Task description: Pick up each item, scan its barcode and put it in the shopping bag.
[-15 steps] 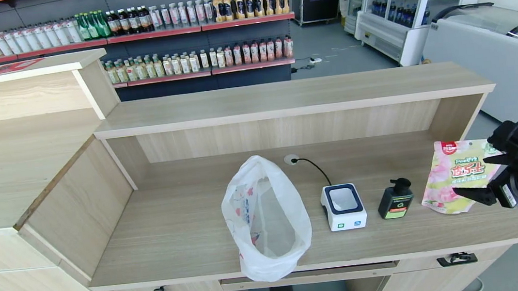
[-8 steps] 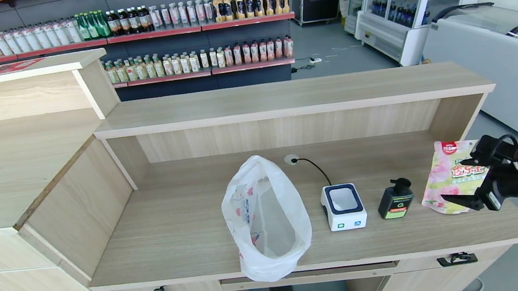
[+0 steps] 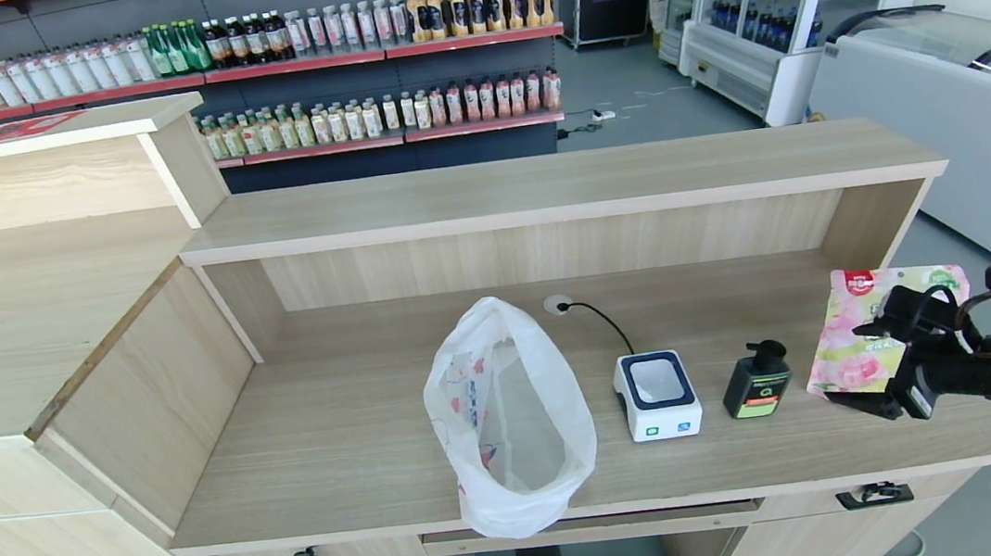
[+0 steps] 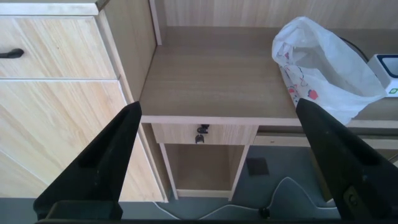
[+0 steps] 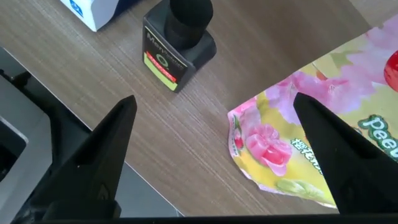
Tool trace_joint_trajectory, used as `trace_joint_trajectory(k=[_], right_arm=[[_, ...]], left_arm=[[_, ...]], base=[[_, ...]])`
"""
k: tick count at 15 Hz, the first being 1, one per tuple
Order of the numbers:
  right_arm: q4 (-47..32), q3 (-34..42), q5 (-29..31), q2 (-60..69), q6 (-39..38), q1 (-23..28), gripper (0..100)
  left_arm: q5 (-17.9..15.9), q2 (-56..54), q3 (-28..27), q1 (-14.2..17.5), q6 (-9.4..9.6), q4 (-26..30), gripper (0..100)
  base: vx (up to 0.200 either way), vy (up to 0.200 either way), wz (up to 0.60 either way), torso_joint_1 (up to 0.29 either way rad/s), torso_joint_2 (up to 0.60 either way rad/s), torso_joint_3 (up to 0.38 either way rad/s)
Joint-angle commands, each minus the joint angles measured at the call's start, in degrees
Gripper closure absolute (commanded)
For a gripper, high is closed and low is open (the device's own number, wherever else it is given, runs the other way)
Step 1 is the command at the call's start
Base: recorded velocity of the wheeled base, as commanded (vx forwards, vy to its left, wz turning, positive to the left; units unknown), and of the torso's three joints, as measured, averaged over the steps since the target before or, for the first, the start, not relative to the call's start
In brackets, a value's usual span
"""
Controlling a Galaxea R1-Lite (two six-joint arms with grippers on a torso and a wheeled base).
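Spread apart: right gripper point(image 3: 853, 365), poised over flat pink-and-yellow glossy plastic pouch point(image 3: 842, 343) lying beneath. Looks light, floppy, slick; best pinched at the 1 corner nearest, avoiding its slippery middle.

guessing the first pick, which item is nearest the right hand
The pink flowered pouch lying flat at the right end of the counter, under the open right hand; the black pump bottle stands farther off.
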State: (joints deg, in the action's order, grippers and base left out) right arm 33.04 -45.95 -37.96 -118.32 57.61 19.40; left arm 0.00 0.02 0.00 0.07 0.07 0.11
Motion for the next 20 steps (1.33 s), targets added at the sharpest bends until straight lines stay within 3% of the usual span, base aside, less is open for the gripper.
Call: trace_joint_trajectory(k=[1, 13, 20], right_arm=[[1.2, -1.0, -0.1, -2.4, 0.0, -0.1, 0], [3.2, -6.3, -5.0, -11.1, -0.2, -2.3, 0], [4.1, -9.8, -6.4, -14.9, -0.7, -6.5, 0]], left_arm=[[0.0, 0.0, 0.0, 0.0, -0.07, 0.0, 0], [0.0, 0.0, 0.0, 0.0, -0.07, 0.0, 0], [0.0, 0.0, 0.0, 0.0, -0.07, 0.0, 0]], base=[[0.000, 0.000, 0.00, 0.000, 0.00, 0.000], [0.000, 0.000, 0.00, 0.000, 0.00, 0.000], [0.000, 0.000, 0.00, 0.000, 0.00, 0.000]])
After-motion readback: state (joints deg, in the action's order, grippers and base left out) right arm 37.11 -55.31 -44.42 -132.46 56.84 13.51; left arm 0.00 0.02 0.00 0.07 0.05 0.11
